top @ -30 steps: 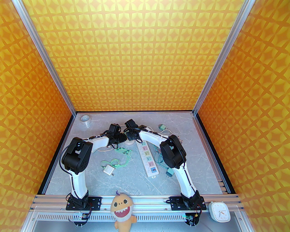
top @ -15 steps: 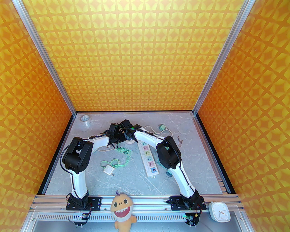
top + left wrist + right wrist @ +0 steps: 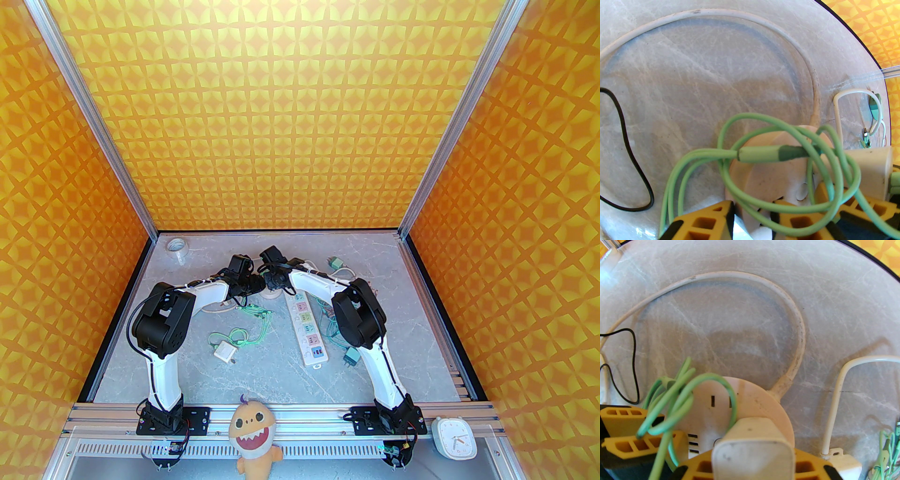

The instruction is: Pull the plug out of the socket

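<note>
The socket (image 3: 754, 404) that both grippers meet at is a round cream disc with outlet slots, lying at the table's back middle (image 3: 271, 294). The plug (image 3: 752, 448), a white charger block, stands on it, and a green cable (image 3: 764, 153) runs into its side and loops over the disc. My right gripper (image 3: 753, 470) is shut on the plug, one yellow finger (image 3: 808, 467) on each side. My left gripper (image 3: 750, 225) is at the disc's left edge. Whether the prongs sit in the slots is hidden. The long white power strip (image 3: 307, 328) lies nearer, with nothing plugged in.
A thick white cord (image 3: 796, 317) curves away from the disc, and a thin black wire (image 3: 635, 164) lies to the left. Green cables (image 3: 255, 321), a white charger (image 3: 225, 351), two grey-green plugs (image 3: 335, 263) (image 3: 351, 358) and a tape roll (image 3: 177, 246) lie scattered.
The right arm swung left against the left gripper, then came back right. The left arm shifted slightly right and its jaws closed a little. The round disc stayed in place.
</note>
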`<state>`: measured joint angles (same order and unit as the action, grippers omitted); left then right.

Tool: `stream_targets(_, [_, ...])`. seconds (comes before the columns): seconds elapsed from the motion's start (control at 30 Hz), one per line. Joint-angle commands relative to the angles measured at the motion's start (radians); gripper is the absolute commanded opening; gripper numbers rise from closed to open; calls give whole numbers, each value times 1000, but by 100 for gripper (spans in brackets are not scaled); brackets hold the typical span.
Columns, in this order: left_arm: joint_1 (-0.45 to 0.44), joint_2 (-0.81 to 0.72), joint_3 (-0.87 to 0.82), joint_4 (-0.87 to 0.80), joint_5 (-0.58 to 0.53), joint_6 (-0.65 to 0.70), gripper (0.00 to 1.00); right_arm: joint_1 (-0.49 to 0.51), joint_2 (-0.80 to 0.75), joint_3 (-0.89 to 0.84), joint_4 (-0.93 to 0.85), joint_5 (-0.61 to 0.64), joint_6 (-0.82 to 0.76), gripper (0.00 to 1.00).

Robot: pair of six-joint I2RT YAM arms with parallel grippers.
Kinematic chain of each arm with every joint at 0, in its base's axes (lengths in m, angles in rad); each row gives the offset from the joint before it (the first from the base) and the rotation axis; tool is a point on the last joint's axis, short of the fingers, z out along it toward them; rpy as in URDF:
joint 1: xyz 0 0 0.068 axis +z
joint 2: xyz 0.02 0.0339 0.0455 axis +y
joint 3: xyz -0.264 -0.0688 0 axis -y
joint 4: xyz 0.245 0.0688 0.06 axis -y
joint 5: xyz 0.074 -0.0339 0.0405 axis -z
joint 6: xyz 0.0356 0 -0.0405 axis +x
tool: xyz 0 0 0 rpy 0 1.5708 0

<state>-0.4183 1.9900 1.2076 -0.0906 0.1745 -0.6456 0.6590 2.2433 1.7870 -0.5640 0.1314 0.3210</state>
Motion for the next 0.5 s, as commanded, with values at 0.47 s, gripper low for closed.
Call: stream_targets(0.47, [-57, 109, -49, -125, 21, 15, 31, 122, 40, 133, -136, -16, -54, 16])
